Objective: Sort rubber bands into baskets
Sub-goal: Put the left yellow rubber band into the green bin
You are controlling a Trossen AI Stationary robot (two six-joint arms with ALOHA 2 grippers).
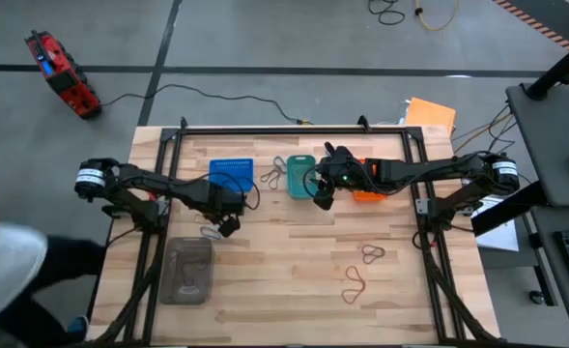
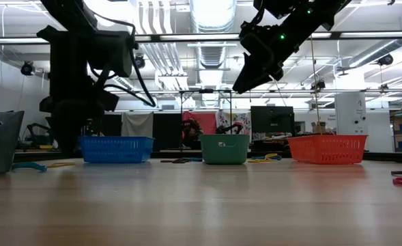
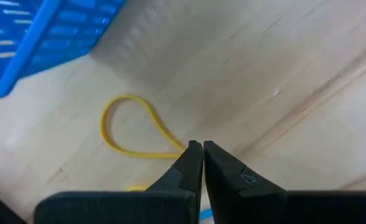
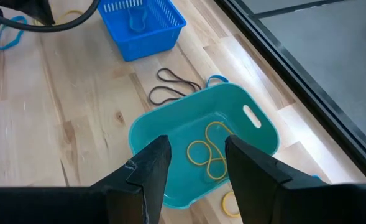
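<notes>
Two arms working over the baskets, one claw pinched down at the wood, the other hanging open above the teal basket.

The left claw (image 3: 202, 146) is sitting down on the tabletop (image 1: 294, 271) just in front of the blue basket (image 1: 231, 174), its fingers closed tight together at the end of a yellow rubber band (image 3: 130, 127) lying flat on the wood; whether the tips are actually pinching the band I cannot tell. The right claw (image 4: 195, 152) is hovering above the teal basket (image 4: 170, 137) with its fingers spread apart and holding nothing, and yellow bands (image 4: 209, 152) are lying inside that basket. The orange basket (image 2: 327, 148) is standing just to the right of the teal one. A red band and a dark one are lying loose on the near right of the tabletop.
</notes>
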